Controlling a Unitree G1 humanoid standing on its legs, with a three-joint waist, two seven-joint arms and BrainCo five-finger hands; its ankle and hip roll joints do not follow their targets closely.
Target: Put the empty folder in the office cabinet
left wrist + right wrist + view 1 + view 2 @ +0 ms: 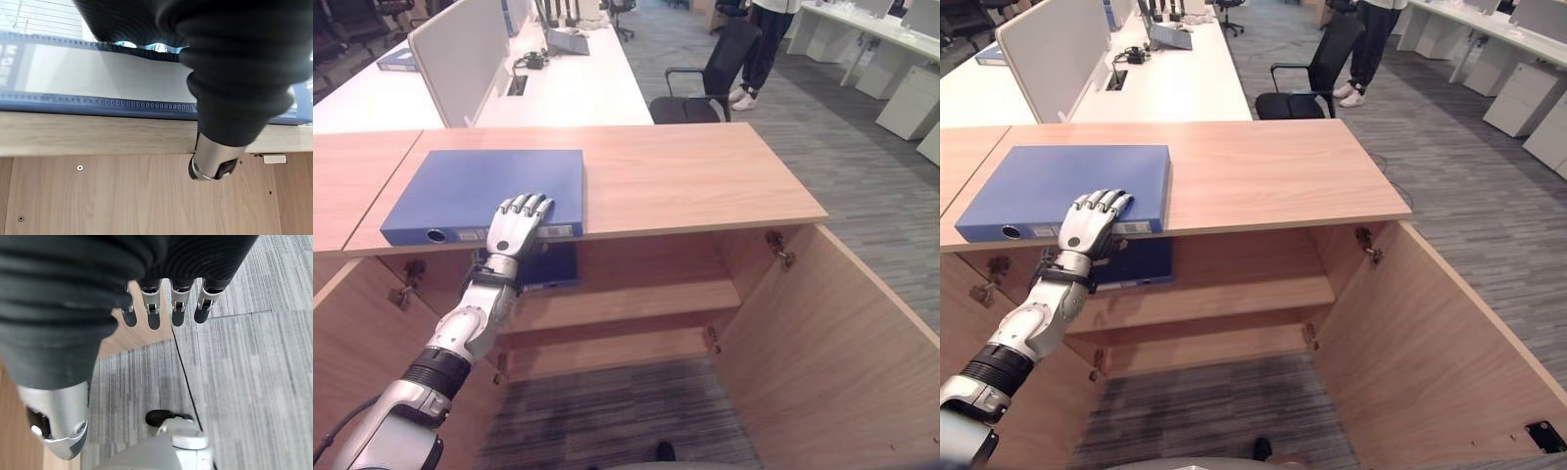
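Left eye view: the left hand [516, 227] lies flat, fingers partly bent, on the near edge of the blue folder [484, 191], pressing on its cover, not gripping. The folder rests flat on top of the wooden cabinet [705, 176], toward its left end, spine facing the robot. Below the folder, the cabinet's doors stand open and another blue folder [548, 266] sits on the upper shelf. The right hand [166, 308] hangs relaxed over the carpet, fingers straight.

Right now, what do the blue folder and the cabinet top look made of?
Blue folder: probably plastic-covered board, with a smooth matte cover, white spine label and metal-rimmed finger hole. Cabinet top: seemingly wood-look laminate board, with even grain print and a flat low-sheen surface.
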